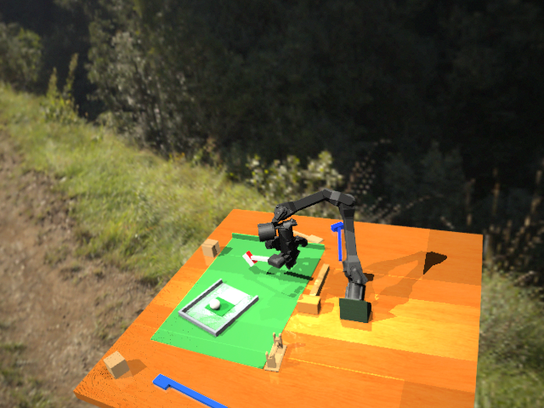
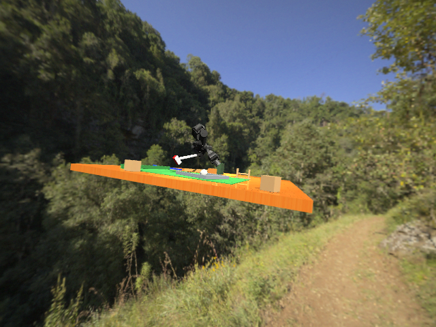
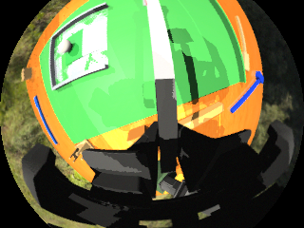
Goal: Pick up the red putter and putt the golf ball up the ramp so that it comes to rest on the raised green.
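Observation:
My gripper (image 1: 281,259) (image 2: 201,153) (image 3: 162,123) is shut on the dark grip of the red putter. The putter's white shaft (image 1: 262,258) (image 2: 187,157) (image 3: 161,52) sticks out from the fingers, and its red and white head (image 1: 249,257) (image 2: 176,159) hangs above the far part of the green mat (image 1: 193,337), clear of it. The white golf ball (image 1: 214,304) (image 2: 204,172) (image 3: 66,47) sits inside the grey-walled raised platform, at the edge of the small green square (image 1: 226,308) (image 3: 75,54). The platform's open side faces the putter.
Wooden blocks (image 1: 211,247) (image 2: 270,183) stand beside the mat. Another block (image 1: 308,304) and a wooden bar (image 1: 321,280) lie near the arm's base. A small wooden rack (image 1: 275,354) stands at the near mat corner. Blue putters (image 1: 339,243) (image 3: 46,121) lie on the table at either end.

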`<state>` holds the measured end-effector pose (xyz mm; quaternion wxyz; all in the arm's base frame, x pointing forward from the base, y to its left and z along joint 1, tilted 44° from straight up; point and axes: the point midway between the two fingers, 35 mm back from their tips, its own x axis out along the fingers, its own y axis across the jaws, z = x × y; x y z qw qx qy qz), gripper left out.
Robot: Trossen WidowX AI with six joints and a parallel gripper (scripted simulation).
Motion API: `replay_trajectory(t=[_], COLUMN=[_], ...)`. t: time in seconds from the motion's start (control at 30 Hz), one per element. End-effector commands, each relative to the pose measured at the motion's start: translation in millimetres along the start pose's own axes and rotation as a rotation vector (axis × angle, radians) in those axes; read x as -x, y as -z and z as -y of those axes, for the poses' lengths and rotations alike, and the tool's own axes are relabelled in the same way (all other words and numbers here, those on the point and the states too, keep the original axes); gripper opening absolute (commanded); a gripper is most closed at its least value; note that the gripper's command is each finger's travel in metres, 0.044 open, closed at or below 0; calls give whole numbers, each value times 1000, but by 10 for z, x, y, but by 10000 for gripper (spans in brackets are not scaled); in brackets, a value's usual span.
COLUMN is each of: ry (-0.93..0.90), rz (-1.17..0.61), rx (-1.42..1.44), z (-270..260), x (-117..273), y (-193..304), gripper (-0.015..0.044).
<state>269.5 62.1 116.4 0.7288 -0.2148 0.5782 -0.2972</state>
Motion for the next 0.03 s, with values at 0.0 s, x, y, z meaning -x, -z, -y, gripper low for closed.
replay_trajectory(t=[0.0], ry=[-1], rz=[2], rx=[1], z=[-2], x=[-1], y=[-3], gripper=[0])
